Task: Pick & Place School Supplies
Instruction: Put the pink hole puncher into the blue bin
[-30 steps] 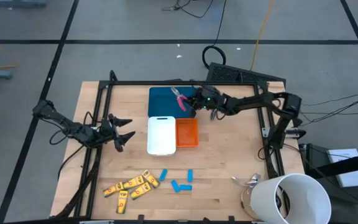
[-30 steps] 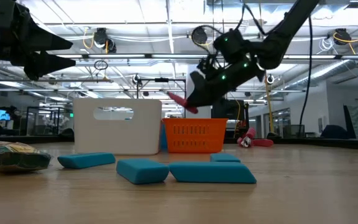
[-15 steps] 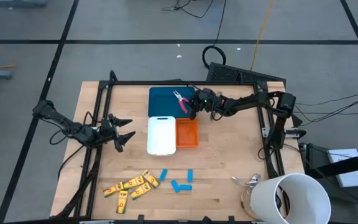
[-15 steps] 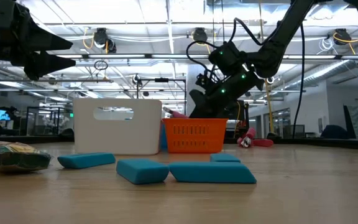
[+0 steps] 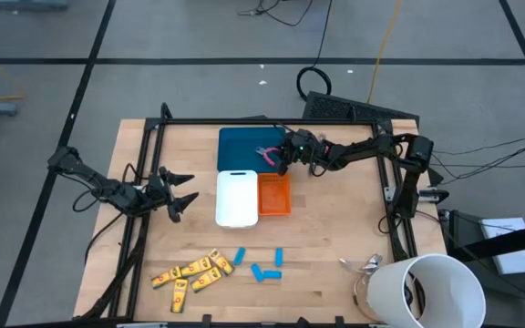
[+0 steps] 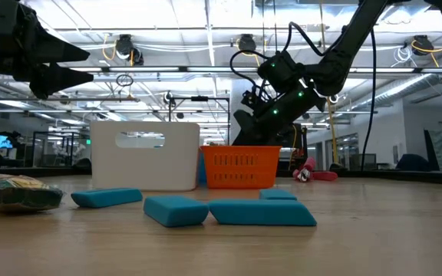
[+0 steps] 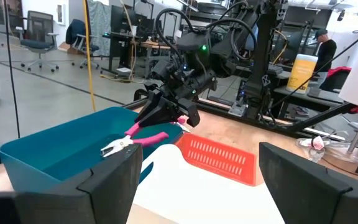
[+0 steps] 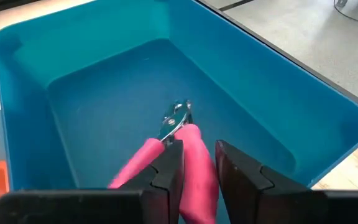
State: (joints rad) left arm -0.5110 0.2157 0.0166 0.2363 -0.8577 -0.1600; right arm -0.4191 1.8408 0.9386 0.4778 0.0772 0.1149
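Placing step: pink-handled pliers (image 8: 180, 124) nose-down inside the teal tray (image 8: 328, 124), one handle loose between the right hand's slightly parted fingers just above. Next, probably: open wider, lift straight clear. Nose near the tray floor in the right wrist view, hidden behind the orange tray (image 6: 240, 169) in the low view; left hand (image 5: 188, 189) wide, idle over the bench, well apart.

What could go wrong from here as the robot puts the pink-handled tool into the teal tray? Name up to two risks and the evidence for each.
1. The right hand has its fingers on either side of the pink-handled tool over the teal tray. If a handle snags on a finger, the tool may lift out as the hand rises.
2. That hand sits low beside the orange tray; a sideways retreat could knock it.
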